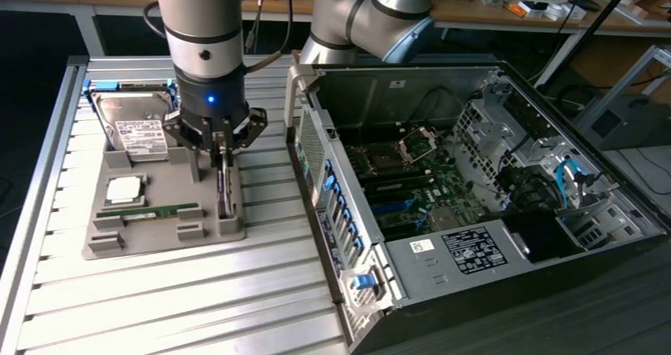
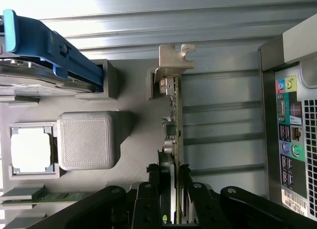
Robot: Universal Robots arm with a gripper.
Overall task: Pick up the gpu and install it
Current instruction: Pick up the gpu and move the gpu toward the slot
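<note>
Two dark fingers (image 2: 167,179) of the claw (image 1: 221,152) press against the opposite faces of the gpu (image 1: 225,186), one on each side. They are closed only as far as the thin card between them allows. In the wrist view the claw (image 2: 173,177) grips one end of the card, and the gpu (image 2: 173,115) runs away from it edge-on, like a blade. At the far end is its pale metal bracket, close beside a small grey post of the tray.

The card stands upright on its long edge along the side of the grey tray (image 1: 215,229) that is nearer the computer case. Whether its lower edge rests in the tray's slot or hangs just clear of it cannot be told. The arm (image 1: 204,33) comes straight down onto it from above.

On the same tray (image 2: 133,155), towards the exterior view's left, lie a narrow green memory stick (image 1: 147,211) and a square silver processor (image 1: 122,188). Behind them sits a boxy hard drive (image 1: 138,127) with a white label in a blue carrier.

The tray rests on the ribbed metal worktop (image 1: 157,308). The open computer case (image 1: 419,88) lies on the exterior view's right, just beside the tray, with its motherboard exposed. The wrist view catches the case's rear ports (image 2: 290,140).
</note>
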